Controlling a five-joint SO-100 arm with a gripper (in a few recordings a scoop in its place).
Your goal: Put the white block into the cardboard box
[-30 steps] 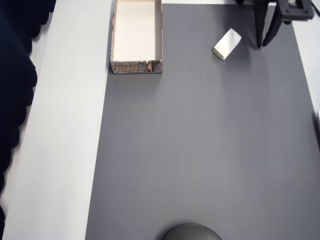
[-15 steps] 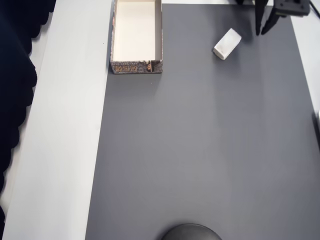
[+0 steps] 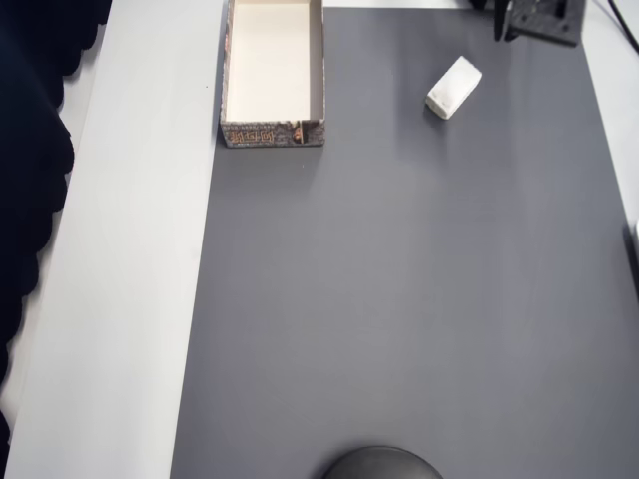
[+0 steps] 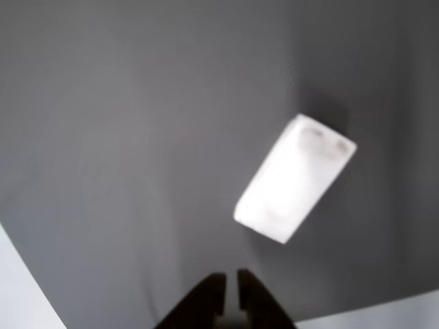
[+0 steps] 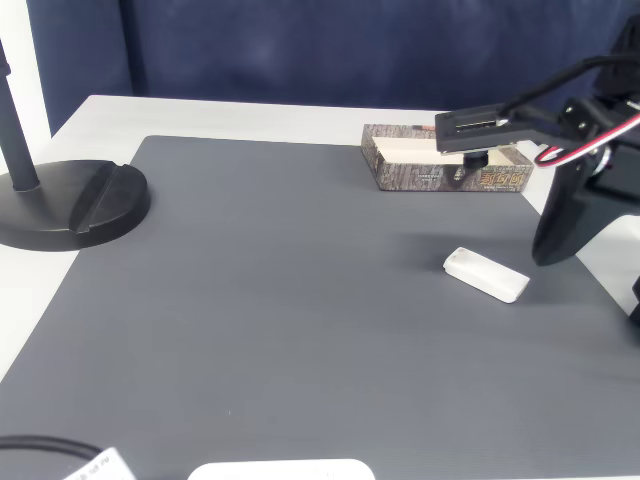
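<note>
while the white block lies flat on the dark grey mat, the black gripper hangs above it with nothing held, its two tips pressed nearly together with only a thin slit between them in the wrist view. in that view the block sits up and to the right of the fingertips, apart from them, turned at a slant, its upper end bearing two faint smudges; the picture is soft with blur.

seen from overhead, the block rests near the mat's top right corner, tilted so its upper end points to the upper right, and a dark part of the arm shows at the top edge just right of it, not touching it. the cardboard box stands at the mat's top left corner, well apart from the block, its cream inside open to the camera and its near wall printed in brown. a pale table runs down the left of the mat, with dark blue cloth bulging over its left edge, and a round black base pokes in at the bottom.

from the fixed view, the block lies on the right part of the mat, nearer the camera than the box, which stands at the mat's far edge. the arm reaches in from the right, raised above the mat, its forward end passing in front of the box. a black stand sits at the left.
</note>
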